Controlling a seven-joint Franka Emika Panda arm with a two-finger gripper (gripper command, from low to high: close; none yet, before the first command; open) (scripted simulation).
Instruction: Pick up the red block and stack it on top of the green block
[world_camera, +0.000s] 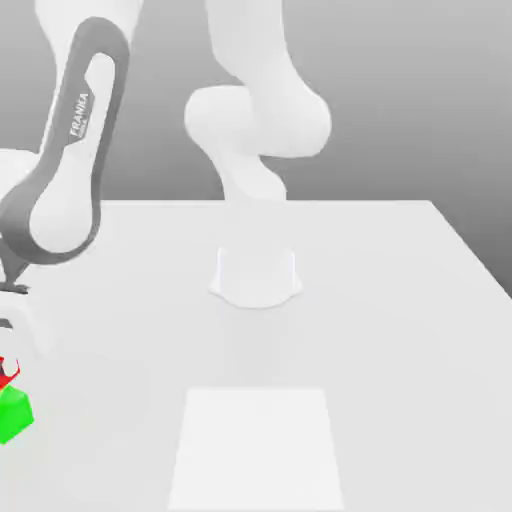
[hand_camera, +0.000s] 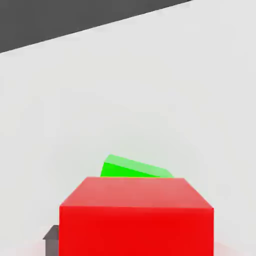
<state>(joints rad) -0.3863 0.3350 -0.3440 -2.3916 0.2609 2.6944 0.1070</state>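
Exterior view: gripper (world_camera: 10, 370) above green block (world_camera: 14, 414).

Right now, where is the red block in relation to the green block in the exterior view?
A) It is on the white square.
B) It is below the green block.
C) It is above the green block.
C, because the red block shows directly above the green block at the exterior view's left edge.

The red block (hand_camera: 136, 231) and green block (world_camera: 14, 413) look smooth, like plain plastic. The arm (world_camera: 262, 110) has a smooth white shell, plastic-looking, with matt dark grey trim. The table (world_camera: 400, 300) looks smooth and matt.
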